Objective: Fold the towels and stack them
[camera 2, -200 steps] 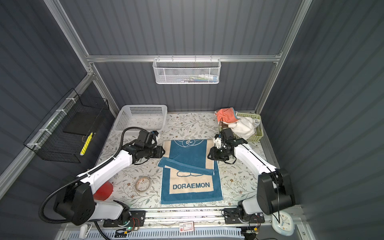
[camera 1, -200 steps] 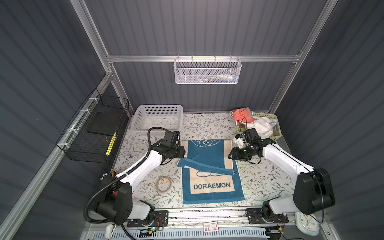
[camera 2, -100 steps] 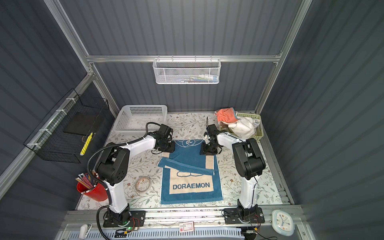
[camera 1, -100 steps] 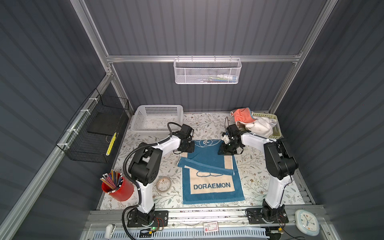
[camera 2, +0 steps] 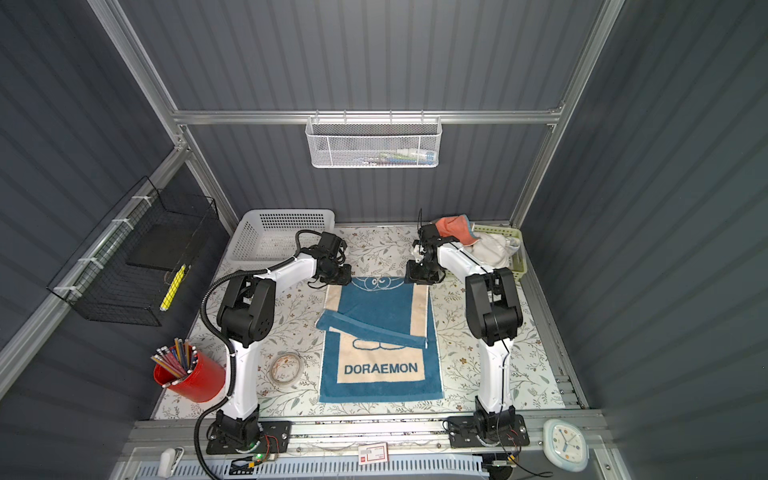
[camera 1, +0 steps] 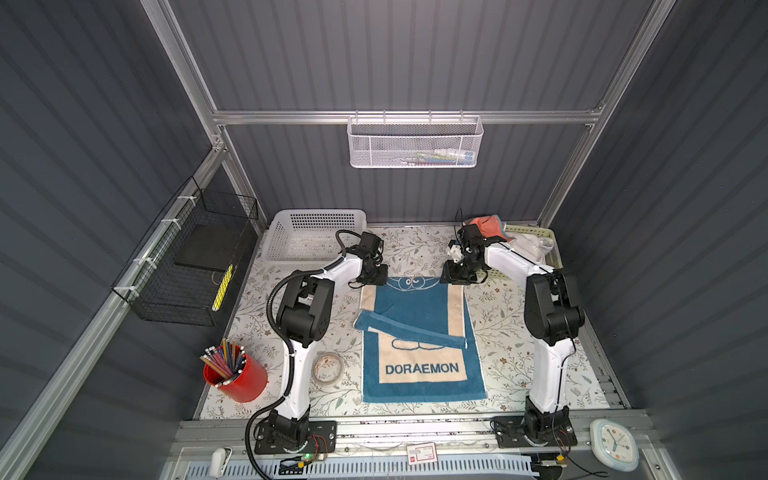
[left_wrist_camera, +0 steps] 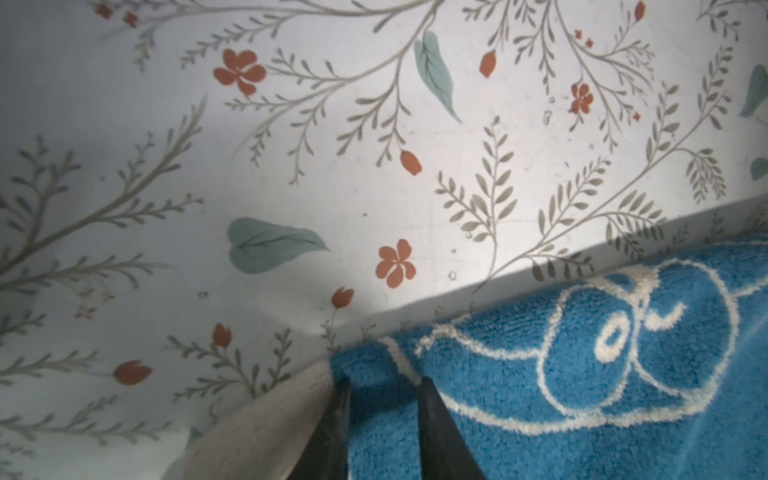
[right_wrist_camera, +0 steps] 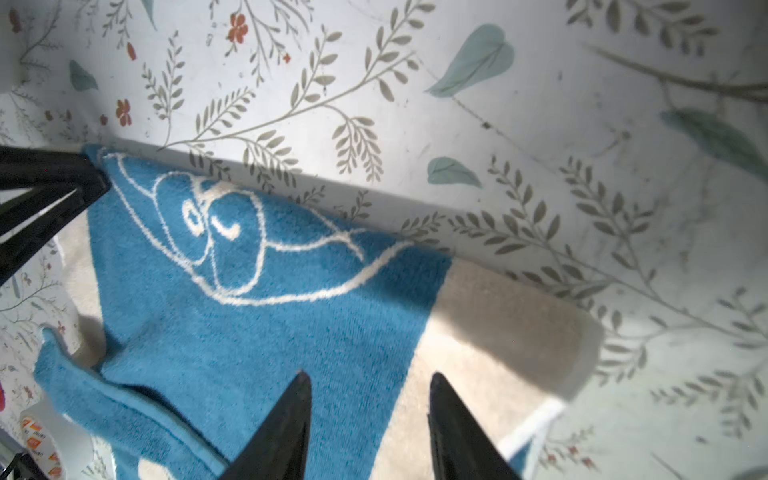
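The blue towel (camera 1: pixel 419 303) with a cream border and white line drawing lies flat mid-table in both top views, its turned-over end forming a blue strip (camera 2: pixel 374 328) across the middle. My left gripper (camera 1: pixel 380 279) sits at the towel's far left corner. In the left wrist view its jaws (left_wrist_camera: pixel 382 386) are slightly open around a ridge of blue pile. My right gripper (camera 1: pixel 451 277) hovers at the far right corner. Its fingers (right_wrist_camera: pixel 368 380) stand open over the blue-cream seam. A coral-orange towel (camera 1: pixel 488 224) and a white towel (camera 1: pixel 528 245) lie heaped at the back right.
A green basket (camera 1: pixel 552 257) holds the heaped towels. A white basket (camera 1: pixel 316 232) stands at the back left. A red cup of pencils (camera 1: pixel 235 374) and a tape roll (camera 1: pixel 327 368) sit front left. A black wire rack (camera 1: pixel 187 257) hangs on the left wall.
Both grippers have moved from beside the towel's upper sides back to its far corners. The left jaws have narrowed onto the cloth. The towel has shifted slightly toward the back.
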Controlling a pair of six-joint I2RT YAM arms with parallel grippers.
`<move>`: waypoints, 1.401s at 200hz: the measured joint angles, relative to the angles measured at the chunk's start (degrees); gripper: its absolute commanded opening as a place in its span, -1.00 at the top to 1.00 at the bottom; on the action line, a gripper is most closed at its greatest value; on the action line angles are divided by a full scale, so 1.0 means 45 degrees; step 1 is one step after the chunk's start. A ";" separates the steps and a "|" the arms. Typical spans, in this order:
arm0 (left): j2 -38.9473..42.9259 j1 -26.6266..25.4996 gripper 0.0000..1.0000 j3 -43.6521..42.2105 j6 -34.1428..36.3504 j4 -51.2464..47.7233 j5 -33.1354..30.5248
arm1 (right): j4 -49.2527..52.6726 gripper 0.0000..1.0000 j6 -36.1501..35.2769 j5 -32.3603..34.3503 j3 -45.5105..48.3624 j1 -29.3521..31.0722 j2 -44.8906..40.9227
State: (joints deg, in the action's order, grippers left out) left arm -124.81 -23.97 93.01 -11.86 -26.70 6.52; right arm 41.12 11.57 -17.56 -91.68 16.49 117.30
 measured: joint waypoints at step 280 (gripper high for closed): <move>1.0346 -0.3823 0.13 -1.0851 -0.1243 -0.0457 0.0267 | -0.0486 0.08 0.1360 -0.0219 0.3468 0.3313 -0.1603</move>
State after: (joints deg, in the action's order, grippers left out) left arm -78.26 -41.17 44.18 -17.45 -28.75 7.73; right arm 38.94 17.69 -18.55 -76.07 31.40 110.08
